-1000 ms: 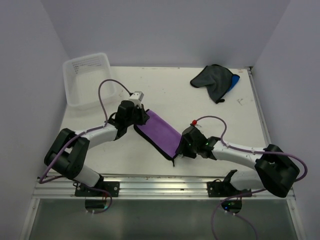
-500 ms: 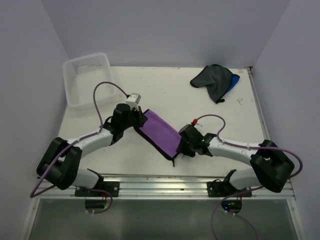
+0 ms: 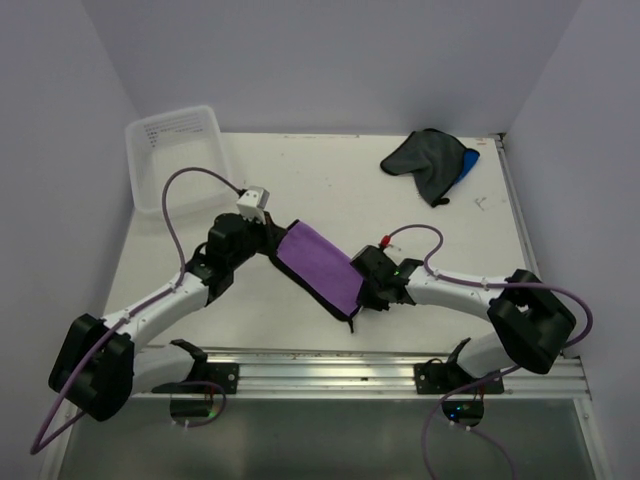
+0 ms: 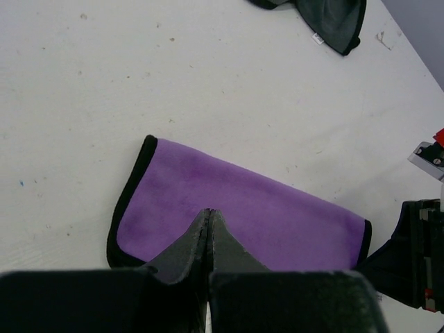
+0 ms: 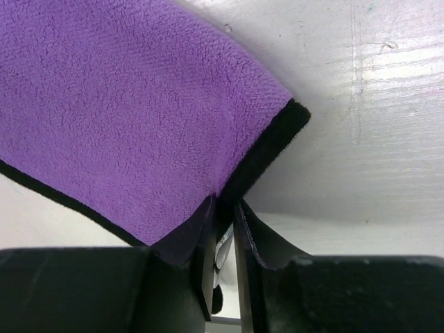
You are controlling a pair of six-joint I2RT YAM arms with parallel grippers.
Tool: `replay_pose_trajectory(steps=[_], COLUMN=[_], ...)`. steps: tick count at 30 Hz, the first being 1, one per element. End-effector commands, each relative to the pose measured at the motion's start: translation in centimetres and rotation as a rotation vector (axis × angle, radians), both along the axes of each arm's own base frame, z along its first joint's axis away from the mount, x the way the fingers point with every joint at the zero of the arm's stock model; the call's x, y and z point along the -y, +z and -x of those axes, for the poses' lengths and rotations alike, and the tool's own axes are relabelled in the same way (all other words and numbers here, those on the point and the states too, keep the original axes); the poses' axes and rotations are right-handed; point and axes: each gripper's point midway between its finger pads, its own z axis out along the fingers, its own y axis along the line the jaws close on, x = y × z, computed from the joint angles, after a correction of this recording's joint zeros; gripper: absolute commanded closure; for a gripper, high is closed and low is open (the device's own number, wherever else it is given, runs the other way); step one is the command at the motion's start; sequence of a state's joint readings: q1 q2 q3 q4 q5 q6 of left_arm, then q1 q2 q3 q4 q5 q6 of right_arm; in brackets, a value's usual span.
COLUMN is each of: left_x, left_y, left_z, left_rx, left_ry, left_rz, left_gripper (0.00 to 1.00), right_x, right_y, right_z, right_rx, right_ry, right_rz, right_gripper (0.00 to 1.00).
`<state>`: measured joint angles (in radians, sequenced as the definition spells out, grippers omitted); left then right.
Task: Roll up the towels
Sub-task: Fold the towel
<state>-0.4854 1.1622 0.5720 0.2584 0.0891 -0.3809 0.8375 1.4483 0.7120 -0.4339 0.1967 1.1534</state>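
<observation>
Gripping one edge of purple towel [image 3: 318, 268].

We see our right gripper pinching shut on the near-right edge of the purple towel [image 4: 243, 201]; the dark grey towel [image 4: 334, 18] lies well apart.

An overhead camera looks down on the whole desk [image 3: 330, 170]. Both wrist cameras sit close over the purple towel [image 3: 322, 268], which all views share.

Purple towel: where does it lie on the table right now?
In the top view the purple towel lies diagonally at the near middle of the table, between the left gripper at its far-left end and the right gripper at its near-right end.
</observation>
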Motion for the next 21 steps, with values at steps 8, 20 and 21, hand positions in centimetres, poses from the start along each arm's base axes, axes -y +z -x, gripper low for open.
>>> replay_pose_trajectory(steps=[8,20,21], left_x=[-0.5,0.0,0.1], left_y=[-0.9,-0.4,-0.5], left_z=[1.8,5.3,5.4], left_rx=[-0.016,-0.039,-0.042], left_ry=[-0.022,-0.065,-0.067], left_rz=[-0.004,0.084,0.083], left_gripper=[1.0,1.0,1.0], right_x=[5.6,10.2,10.7], right_y=[1.0,4.5,4.9], right_z=[2.1,5.7,6.1], right_rx=[0.012,0.052,0.045], right_ry=[0.07,0.119,0.122], right_rz=[0.198,0.202,0.211], right_gripper=[0.87,1.0,1.0])
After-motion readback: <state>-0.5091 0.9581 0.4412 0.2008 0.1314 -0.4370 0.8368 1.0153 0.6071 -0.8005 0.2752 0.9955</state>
